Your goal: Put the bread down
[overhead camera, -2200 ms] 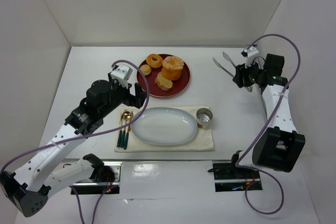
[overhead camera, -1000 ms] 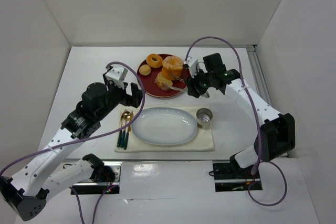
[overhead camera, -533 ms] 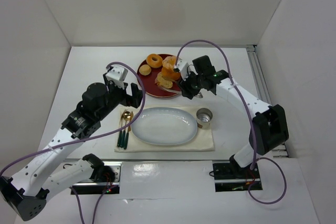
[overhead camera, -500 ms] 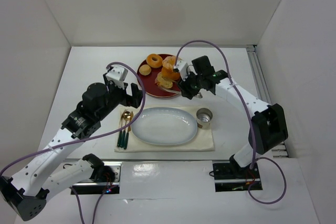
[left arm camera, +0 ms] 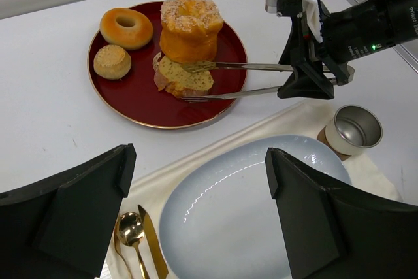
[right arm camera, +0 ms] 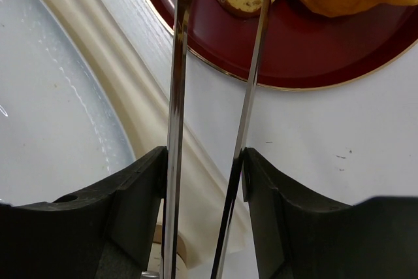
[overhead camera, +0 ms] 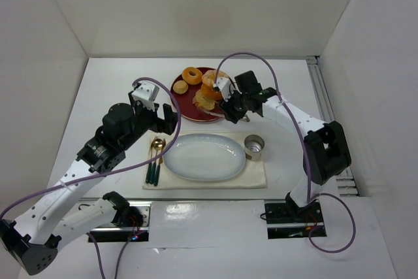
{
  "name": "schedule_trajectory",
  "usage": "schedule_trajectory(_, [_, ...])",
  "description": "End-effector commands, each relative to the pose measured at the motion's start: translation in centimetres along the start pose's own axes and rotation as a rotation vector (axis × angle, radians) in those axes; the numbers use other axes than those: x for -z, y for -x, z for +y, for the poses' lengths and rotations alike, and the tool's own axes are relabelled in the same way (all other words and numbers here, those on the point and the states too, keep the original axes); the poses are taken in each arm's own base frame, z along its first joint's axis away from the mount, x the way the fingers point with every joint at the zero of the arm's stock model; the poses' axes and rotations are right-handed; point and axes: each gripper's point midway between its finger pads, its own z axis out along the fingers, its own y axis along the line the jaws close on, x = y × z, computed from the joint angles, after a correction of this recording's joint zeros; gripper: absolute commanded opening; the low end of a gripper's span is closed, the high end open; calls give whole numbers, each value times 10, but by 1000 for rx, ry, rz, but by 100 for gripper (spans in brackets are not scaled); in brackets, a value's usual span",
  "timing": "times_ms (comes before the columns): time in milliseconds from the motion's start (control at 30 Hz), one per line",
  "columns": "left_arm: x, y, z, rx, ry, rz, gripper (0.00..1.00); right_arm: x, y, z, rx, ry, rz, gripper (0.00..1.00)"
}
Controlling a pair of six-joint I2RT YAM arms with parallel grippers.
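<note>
Nearest you, just this side of the red plate (left arm camera: 127, 99), the napkin (overhead camera: 258, 176) lay flat with the white plate (left arm camera: 248, 213) on it. A spoon (left arm camera: 130, 230) and knife (left arm camera: 151, 246) lay on the napkin, nearer than the red plate and to its left. A steel cup (left arm camera: 353, 129) stood at the napkin's corner, nearer than the red plate and to its right.

Your left gripper (left arm camera: 199, 160) hung just short of the red plate's near rim, jaws wide apart, nothing between them.

And there was your right gripper (right arm camera: 201, 161), coming in low from the red plate's right side, its tongs (left arm camera: 248, 66) stretched across the rim. Jaws apart, the two tines spread.

The bread (left arm camera: 185, 82) lay flat on the red plate's near half, and you had it bracketed. One tine ran along its near edge. The other crossed its far edge, at the foot of the pastry (left arm camera: 189, 27). From the right wrist, one tine showed clear of the crust with a gap. Whether the other pressed on it, I could not tell.

The pastry stood upright at the red plate's middle, touching the bread. Left of it on the red plate sat the bun (left arm camera: 112, 61), and beyond that, by the far-left rim, the donut (left arm camera: 126, 27).
</note>
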Motion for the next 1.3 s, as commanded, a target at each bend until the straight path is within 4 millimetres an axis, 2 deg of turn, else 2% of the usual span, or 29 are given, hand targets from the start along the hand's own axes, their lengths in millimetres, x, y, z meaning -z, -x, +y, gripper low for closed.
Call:
schedule_trajectory(0, [0,13,-1,-19,-5,-56,100,-1,23,-8,30,-32,-68,58])
schedule_trajectory(300, [0,13,-1,-19,-5,-56,100,-13,12,-8,21,-24,-29,58])
schedule_trajectory(700, [-1,16,-2,-18,-6,-65,100,-9,-2,-14,37,-72,48,58])
schedule_trajectory(867, [-1,16,-2,-18,-6,-65,100,-7,2,-18,75,-118,63,58])
schedule_trajectory(1000, [-1,16,-2,-18,-6,-65,100,-8,5,-12,108,-129,73,58])
schedule_trajectory(1267, [2,18,-2,-18,-7,-74,100,1,26,-8,187,-190,46,58])
